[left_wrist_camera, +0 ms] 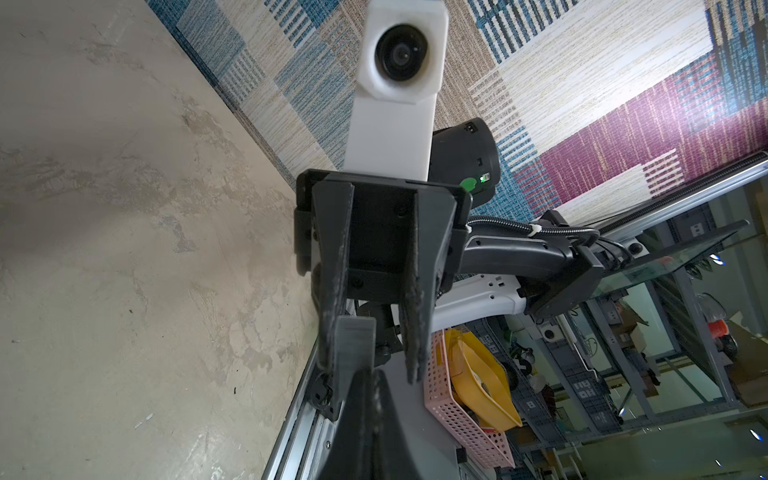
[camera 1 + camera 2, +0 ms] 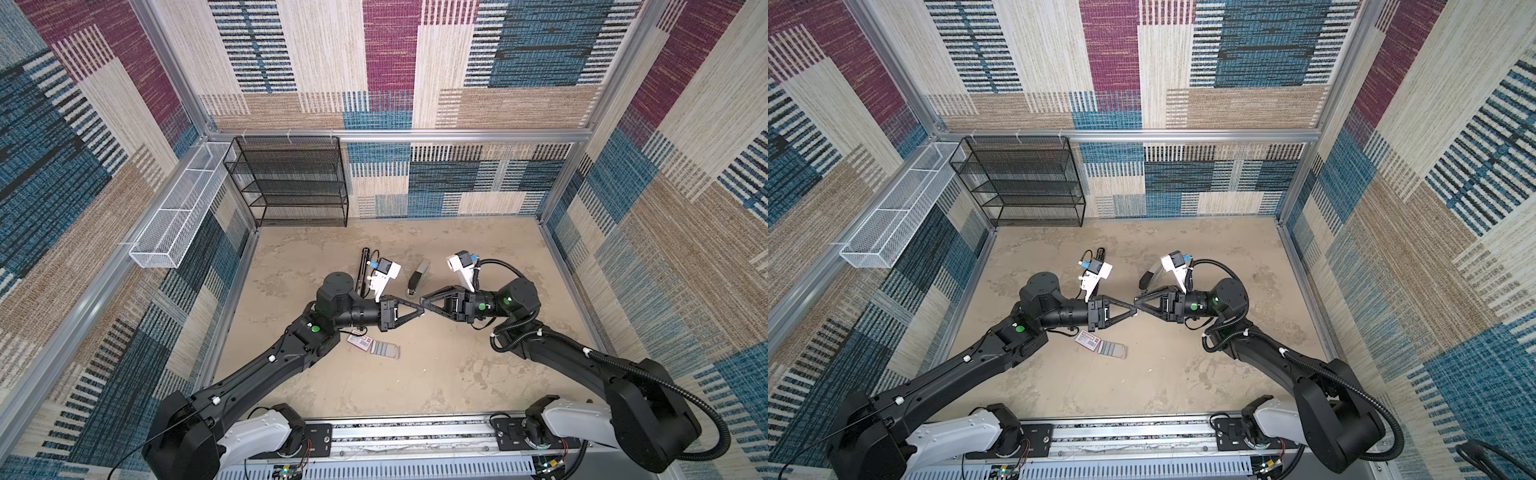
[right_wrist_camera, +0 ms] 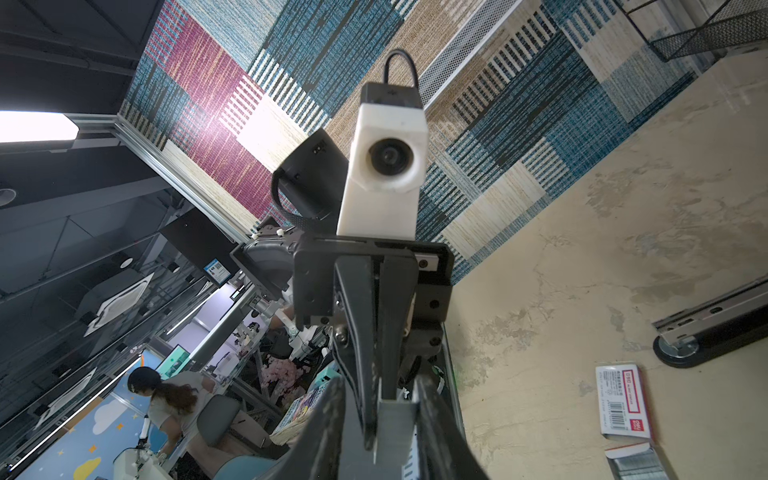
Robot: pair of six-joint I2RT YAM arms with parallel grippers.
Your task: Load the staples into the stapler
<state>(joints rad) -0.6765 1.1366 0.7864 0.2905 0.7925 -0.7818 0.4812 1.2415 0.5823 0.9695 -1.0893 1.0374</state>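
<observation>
My left gripper [image 2: 419,312] [image 1: 368,384] is shut on a short grey strip of staples [image 1: 353,345] [image 3: 395,428], held in the air above the middle of the table. My right gripper [image 2: 423,303] [image 3: 380,399] meets it tip to tip. It is open, its jaws either side of the strip; one finger [image 1: 332,316] lies against the strip and the other stands apart. The stapler [image 2: 417,279] [image 2: 1151,277] [image 3: 715,322], black with a metal rail, rests on the table behind my left wrist. More staples lie in a flat tray [image 2: 385,349] [image 3: 636,463] near the front.
A white box with a red label [image 2: 360,340] [image 3: 623,401] lies beside the tray, under the left arm. A black and grey object [image 2: 364,268] lies just behind the gripper tips. A black mesh rack [image 2: 291,183] and a white mesh basket [image 2: 178,212] stand at the back left.
</observation>
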